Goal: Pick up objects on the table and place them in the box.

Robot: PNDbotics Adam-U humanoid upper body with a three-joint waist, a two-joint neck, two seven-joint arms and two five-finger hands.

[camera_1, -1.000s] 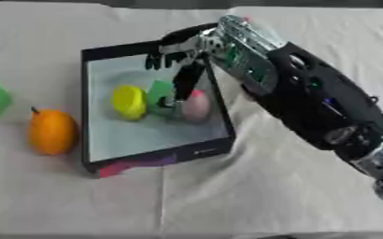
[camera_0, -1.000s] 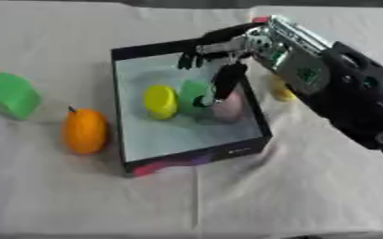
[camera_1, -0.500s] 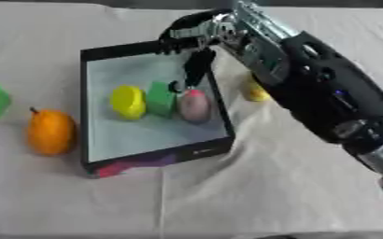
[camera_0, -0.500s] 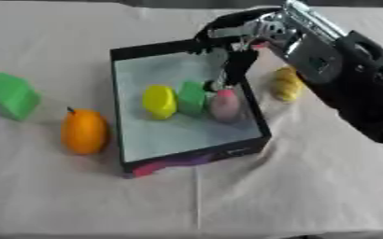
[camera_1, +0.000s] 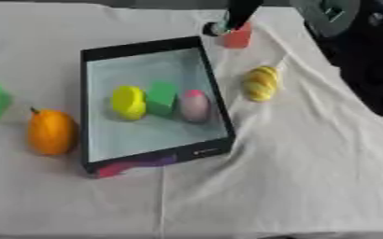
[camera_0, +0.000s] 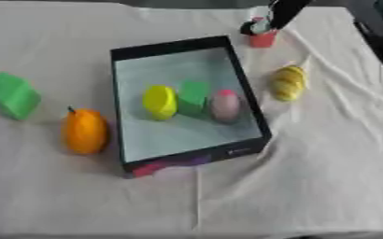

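Left eye view catches the right hand (camera_0: 283, 11) at the top edge, beyond the far right corner of the box (camera_0: 252, 109). Dark fingers and part of the hand and arm show, pointing down toward a small red block with a dark fingertip in front of it; those fingers are well above the table, not touching it. The dark bulk of the right arm (camera_1: 350, 28) fills the upper right corner of the right eye view. The left hand shows in neither view.

Just right of the box's right wall, apart from it, a yellow striped fruit (camera_0: 289, 83) lies on the white cloth (camera_0: 309, 186), nearer than the red thing and well below the hand.

Inside the box, three things sit in a row across the pale floor, close together: a yellow round piece (camera_0: 159, 101) on the left, a green block (camera_0: 193, 97) in the middle, and a pink egg-shaped piece (camera_0: 225, 105) on the right, near the right wall. The box's near wall carries pink and purple marks.

Left of the box, an orange fruit (camera_0: 85, 132) lies just beside its left wall. Farther left, near the edge of the view, sits a green block-shaped thing (camera_0: 11, 94). The cloth is creased to the right of the box and in front of it.
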